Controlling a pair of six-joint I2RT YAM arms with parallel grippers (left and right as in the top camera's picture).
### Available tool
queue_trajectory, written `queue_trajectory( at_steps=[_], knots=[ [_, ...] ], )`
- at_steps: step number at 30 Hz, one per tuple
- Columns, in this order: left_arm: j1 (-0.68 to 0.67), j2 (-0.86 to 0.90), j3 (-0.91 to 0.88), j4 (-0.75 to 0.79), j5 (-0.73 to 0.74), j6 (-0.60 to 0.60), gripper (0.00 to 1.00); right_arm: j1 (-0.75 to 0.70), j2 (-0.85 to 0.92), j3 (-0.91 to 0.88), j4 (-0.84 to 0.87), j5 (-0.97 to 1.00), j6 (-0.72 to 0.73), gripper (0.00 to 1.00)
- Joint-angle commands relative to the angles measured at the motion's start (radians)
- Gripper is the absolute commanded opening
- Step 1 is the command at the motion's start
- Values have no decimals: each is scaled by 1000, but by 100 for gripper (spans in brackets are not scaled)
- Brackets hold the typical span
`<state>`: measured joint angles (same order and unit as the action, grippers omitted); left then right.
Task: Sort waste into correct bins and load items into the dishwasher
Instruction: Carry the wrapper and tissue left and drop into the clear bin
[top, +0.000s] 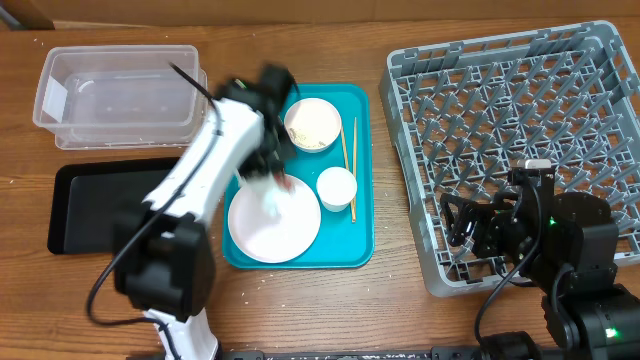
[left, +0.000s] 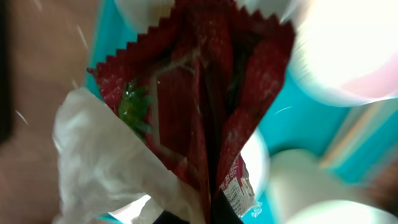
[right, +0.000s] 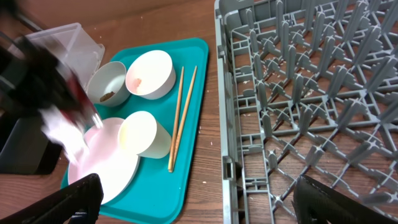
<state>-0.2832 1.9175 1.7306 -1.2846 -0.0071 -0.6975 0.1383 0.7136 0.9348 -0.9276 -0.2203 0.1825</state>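
Note:
My left gripper (top: 272, 172) hangs over the teal tray, blurred by motion. It is shut on a red-and-white snack wrapper (left: 199, 93) and a crumpled white tissue (left: 106, 162) together. Below it lie the round white plate (top: 275, 225), a bowl (top: 313, 123) with rice-like grains, a small white cup (top: 337, 187) and chopsticks (top: 349, 155). The right wrist view shows two bowls (right: 151, 74), one (right: 109, 81) holding brown bits. The clear tub (top: 115, 95) and black tray (top: 95, 205) sit to the left. My right gripper (right: 202, 205) is open and empty at the grey dish rack's (top: 520, 130) front left corner.
The teal serving tray (top: 350, 245) lies between the bins and the rack. A strip of bare wooden table (right: 211, 149) runs between the tray and the rack's left wall. The rack's upright pegs stand close to my right gripper.

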Motion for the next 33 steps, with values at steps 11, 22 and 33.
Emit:
queue_trajectory(
  at_steps=[11, 22, 33],
  knots=[
    [371, 14, 220, 332, -183, 131, 4, 3, -3, 24, 5, 2, -5, 100],
    [421, 226, 225, 449, -183, 257, 100, 3, -3, 24, 8, 2, -5, 100],
    [329, -4, 445, 80, 79, 410, 93, 3, -3, 24, 9, 2, -5, 100]
  ],
)
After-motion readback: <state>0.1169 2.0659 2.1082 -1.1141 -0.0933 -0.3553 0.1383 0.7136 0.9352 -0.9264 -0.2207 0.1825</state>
